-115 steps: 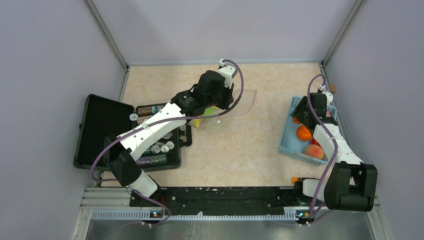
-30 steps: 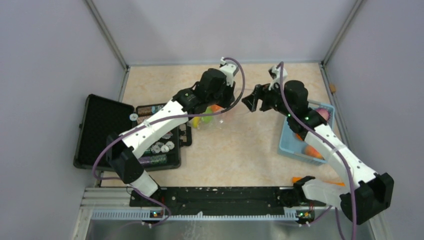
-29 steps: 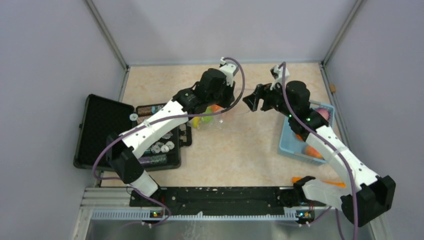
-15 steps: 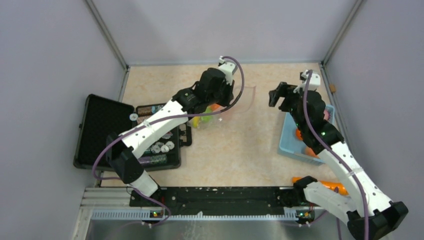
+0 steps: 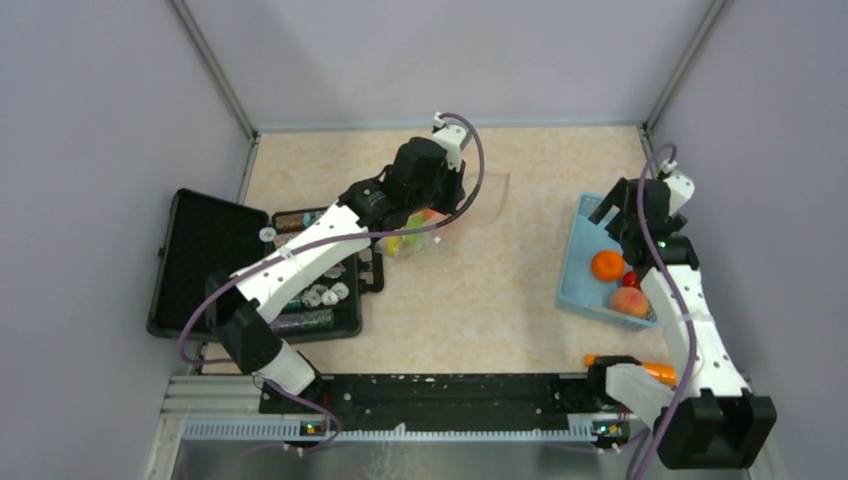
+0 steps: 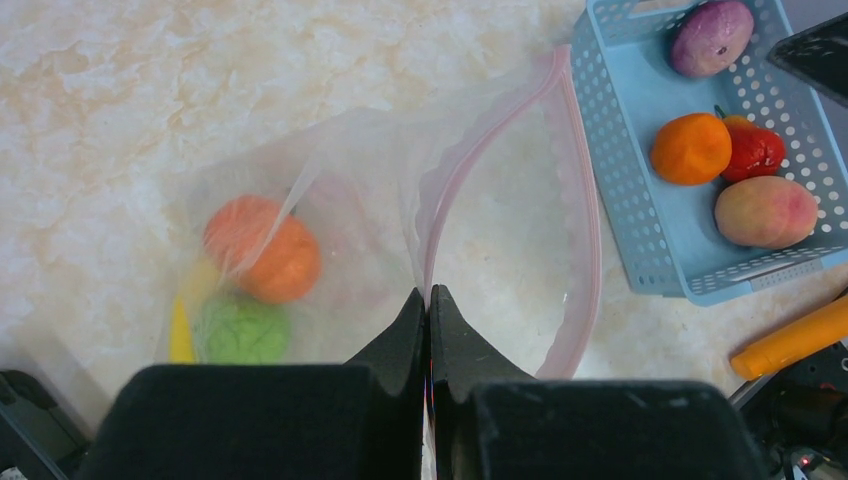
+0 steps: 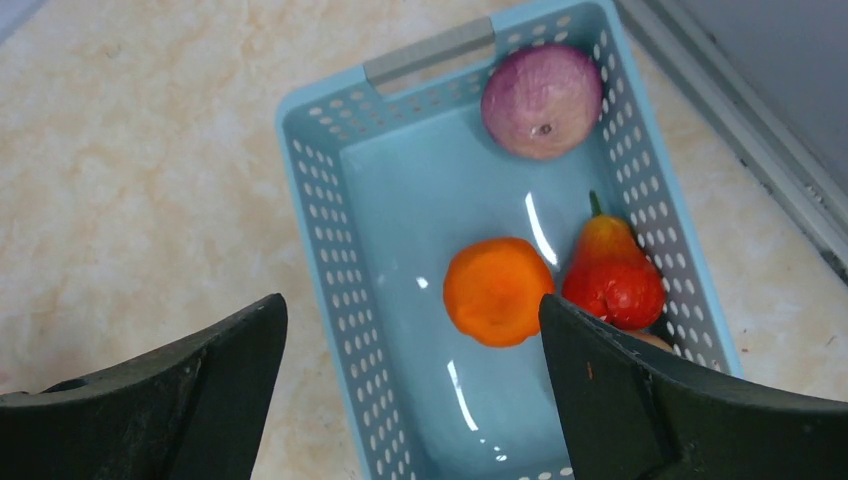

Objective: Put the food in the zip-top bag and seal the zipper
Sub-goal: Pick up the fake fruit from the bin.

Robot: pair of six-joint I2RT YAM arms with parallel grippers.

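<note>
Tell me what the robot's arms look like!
The left arm and right arm are white tubes with chunky black joints. A purple cable loops along each. The left gripper and right gripper are black, each with two pointy wedge fingers.

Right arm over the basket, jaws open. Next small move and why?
Probably lower the right gripper onto the round orange toy fruit in the light-blue perforated plastic basket: it lies below the open jaws, and the left gripper holds the clear zip-top bag open.
</note>
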